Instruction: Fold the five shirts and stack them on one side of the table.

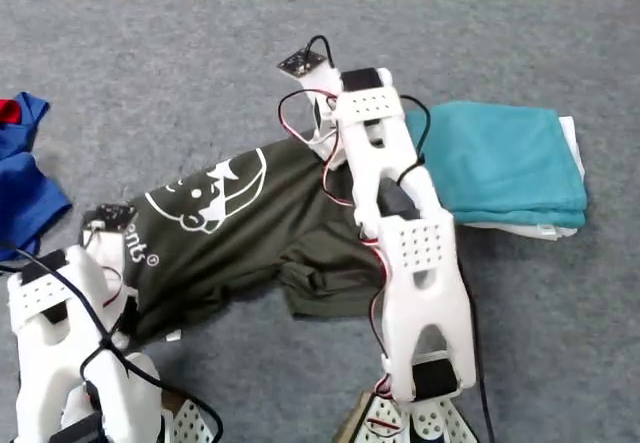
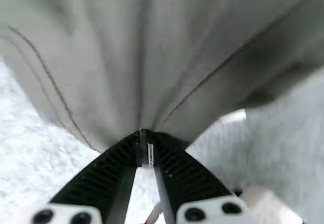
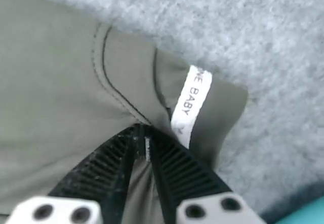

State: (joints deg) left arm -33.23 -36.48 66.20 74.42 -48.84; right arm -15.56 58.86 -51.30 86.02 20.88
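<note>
— Where the ribbed black left hand (image 2: 143,133) clenches, what's caught?
— Soft olive shirt (image 1: 250,233), rumpled mid-frame; the right hand (image 3: 143,130) pinches its edge beside the white label (image 3: 190,105).
— Beyond?
— Folded teal shirt (image 1: 500,163), frame right, atop a white shirt (image 1: 572,138); fuzzy grey worktop (image 1: 150,63).

Quick tally from us: we count four shirts. One olive shirt (image 1: 250,233), sitting right in both pincers. One blue shirt (image 1: 25,188), well out past the left pincer (image 2: 143,135), on the side away from the other one. Two folded ones in a single stack just beside the right pincer (image 3: 144,130): one teal shirt (image 1: 500,163) on top and one white shirt (image 1: 520,228) underneath, though we can't tell if that white layer is more than one. Two arms, the left arm (image 1: 60,343) and the right arm (image 1: 410,233), so two pincers. One white label (image 3: 190,105) just beside the right pincer's tips. One grey table (image 1: 150,63) under it all.
</note>
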